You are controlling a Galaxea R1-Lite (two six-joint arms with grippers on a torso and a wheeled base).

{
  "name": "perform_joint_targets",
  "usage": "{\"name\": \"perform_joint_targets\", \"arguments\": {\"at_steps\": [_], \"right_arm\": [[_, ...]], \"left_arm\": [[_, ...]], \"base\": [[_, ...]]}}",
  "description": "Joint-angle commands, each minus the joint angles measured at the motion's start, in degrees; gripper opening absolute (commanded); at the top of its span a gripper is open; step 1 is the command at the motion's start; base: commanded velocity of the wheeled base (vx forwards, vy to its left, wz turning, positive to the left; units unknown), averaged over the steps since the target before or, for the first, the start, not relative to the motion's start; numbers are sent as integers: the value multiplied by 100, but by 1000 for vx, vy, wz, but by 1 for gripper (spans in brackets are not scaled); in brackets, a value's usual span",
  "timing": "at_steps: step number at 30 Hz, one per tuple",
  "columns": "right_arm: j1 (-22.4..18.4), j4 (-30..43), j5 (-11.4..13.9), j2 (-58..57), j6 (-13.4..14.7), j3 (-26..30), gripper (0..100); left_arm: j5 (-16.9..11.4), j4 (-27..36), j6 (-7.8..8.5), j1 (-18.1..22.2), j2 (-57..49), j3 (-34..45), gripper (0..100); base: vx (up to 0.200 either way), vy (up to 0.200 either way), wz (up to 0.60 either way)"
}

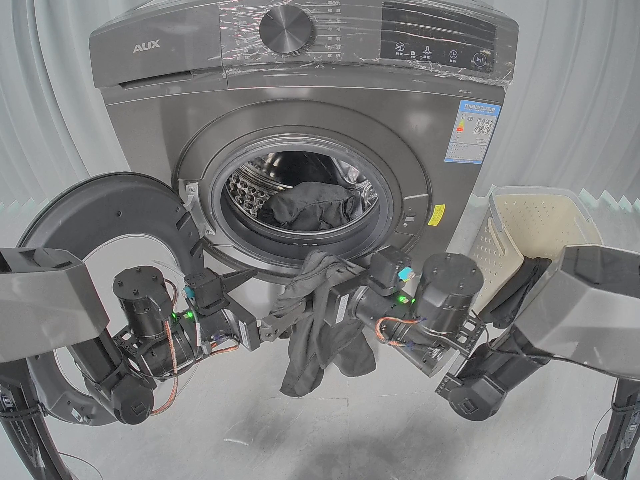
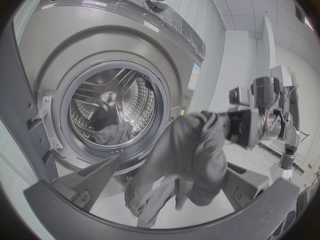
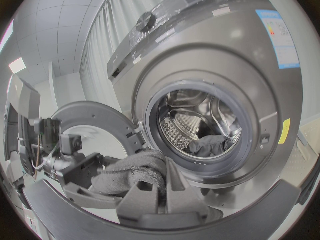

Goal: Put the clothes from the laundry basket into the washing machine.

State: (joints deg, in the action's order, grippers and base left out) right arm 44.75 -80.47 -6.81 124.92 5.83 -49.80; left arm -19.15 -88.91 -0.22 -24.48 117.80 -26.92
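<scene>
Grey garment (image 1: 320,348) hangs at 6 o'clock of washing machine (image 1: 167,121) opening, clamped in right fingers (image 3: 183,194). At garment's 9 o'clock, left fingers (image 2: 96,174) apart. Laundry basket (image 1: 540,225) at washer's 4 o'clock.

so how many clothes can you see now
3: a black garment inside the drum, a grey garment held by the right gripper, a dark cloth at the edge of the laundry basket. More may be hidden beneath.

The pale, glossy floor (image 1: 220,428) fills the lower frame. The washing machine (image 1: 300,101) stands upper centre, with the laundry basket (image 1: 533,198) beside it, centre right.
</scene>
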Motion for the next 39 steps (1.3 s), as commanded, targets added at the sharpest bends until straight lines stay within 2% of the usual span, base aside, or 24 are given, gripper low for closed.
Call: {"name": "perform_joint_targets", "arguments": {"at_steps": [1,9,17,28,39], "right_arm": [[-63,-13,31,-591,-11,234,0],[-142,-4,31,-846,-11,278,0],[-63,-4,75,-1092,-11,357,0],[-37,-13,110,-1576,-11,726,0],[69,-21,110,-1690,-11,779,0]], "left_arm": [[-27,-4,-13,66,-11,152,100],[-36,-4,4,189,173,160,100],[-45,-4,48,479,542,81,100],[-36,-4,75,470,1167,-261,100],[87,-4,66,418,1553,-754,100]], "base": [[0,0,0],[0,0,0],[0,0,0],[0,0,0],[0,0,0]]}}
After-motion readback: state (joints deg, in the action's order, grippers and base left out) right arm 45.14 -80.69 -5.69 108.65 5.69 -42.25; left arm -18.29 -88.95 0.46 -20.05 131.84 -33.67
